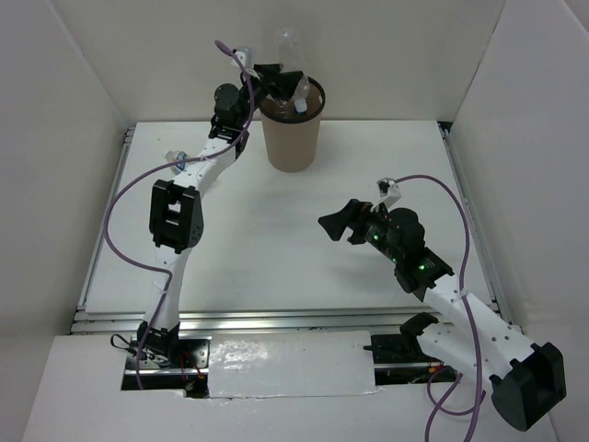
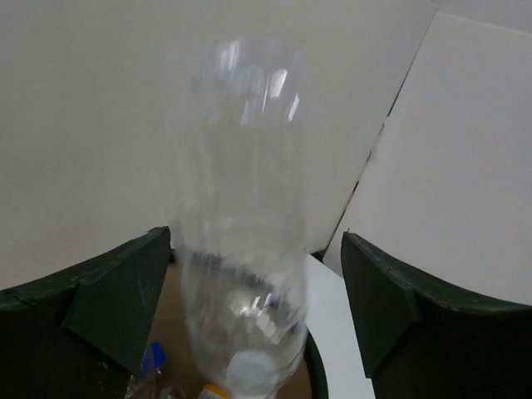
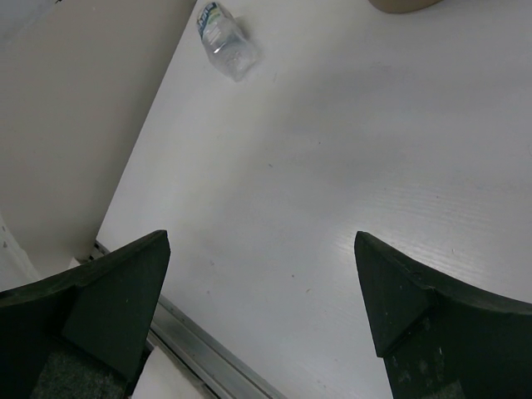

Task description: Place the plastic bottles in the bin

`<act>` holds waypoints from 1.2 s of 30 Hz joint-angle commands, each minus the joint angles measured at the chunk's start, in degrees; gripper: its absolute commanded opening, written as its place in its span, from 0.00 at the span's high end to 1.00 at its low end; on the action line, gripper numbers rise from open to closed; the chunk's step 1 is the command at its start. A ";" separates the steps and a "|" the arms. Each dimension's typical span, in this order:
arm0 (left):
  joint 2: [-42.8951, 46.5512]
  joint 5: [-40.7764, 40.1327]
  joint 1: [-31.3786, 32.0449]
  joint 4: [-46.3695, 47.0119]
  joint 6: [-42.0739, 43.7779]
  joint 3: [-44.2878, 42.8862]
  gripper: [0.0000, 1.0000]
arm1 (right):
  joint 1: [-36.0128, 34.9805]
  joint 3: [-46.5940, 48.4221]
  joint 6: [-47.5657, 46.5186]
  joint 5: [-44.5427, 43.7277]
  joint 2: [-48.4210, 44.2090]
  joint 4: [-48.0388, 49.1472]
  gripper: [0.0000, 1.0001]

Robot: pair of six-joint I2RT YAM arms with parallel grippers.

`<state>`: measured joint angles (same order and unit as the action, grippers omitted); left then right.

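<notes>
Clear crinkled plastic fills the left wrist view: a bare bottle (image 2: 245, 249) is dropping neck-down into the mouth of the brown bin (image 1: 293, 138), with most of its body sticking up above the black rim. The left pincer (image 2: 256, 243) is spread wide around it, with a gap on either side, so the bottle is not gripped and is falling into the bin. Low inside the bin a blue cap (image 2: 154, 357) is seen. It probably belongs to a bottle put there before this one, though that corner is blurred and partly hidden.

The right pincer (image 3: 262, 237) is held above the middle of the table (image 3: 349, 166), wide open, with nothing between its fingers. It is well apart from the bin.

One labelled bottle (image 3: 224, 37) lies on its side near the left edge of the table, close to the left arm and some way from the bin. No other loose bottle is seen on the table.

The task is judged nearly done. The bare bottle has yet to be settled fully inside, and the labelled bottle has yet to be fetched and dropped in.
</notes>
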<state>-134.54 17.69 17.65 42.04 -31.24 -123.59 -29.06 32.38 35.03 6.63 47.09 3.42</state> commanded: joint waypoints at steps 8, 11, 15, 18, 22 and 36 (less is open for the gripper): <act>9.37 -1.95 -0.07 -0.56 6.89 7.01 0.01 | -0.56 2.25 -0.84 0.05 -0.07 1.24 0.01; 15.26 -6.78 0.72 -5.55 12.05 10.46 0.01 | -0.82 2.25 -0.84 0.49 -0.33 1.15 0.01; 23.34 -19.52 2.65 -14.52 18.31 15.54 0.01 | -1.26 2.16 -0.75 -0.65 -0.77 1.06 0.01; 33.69 -25.50 2.92 -14.01 19.47 24.34 0.01 | -1.61 2.42 -0.92 -0.57 -0.60 0.80 0.01; 42.59 -35.60 2.92 -14.79 18.51 33.93 0.01 | -2.14 2.34 -1.19 -1.27 -0.69 0.89 0.01; 33.47 -59.37 -4.63 -67.61 -4.05 18.65 0.01 | -2.58 2.60 -1.36 -1.63 1.25 0.97 0.01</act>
<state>-99.24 -36.25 15.77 -14.11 -24.97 -104.38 -31.05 32.38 34.61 5.19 48.05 3.36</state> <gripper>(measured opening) 0.994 0.991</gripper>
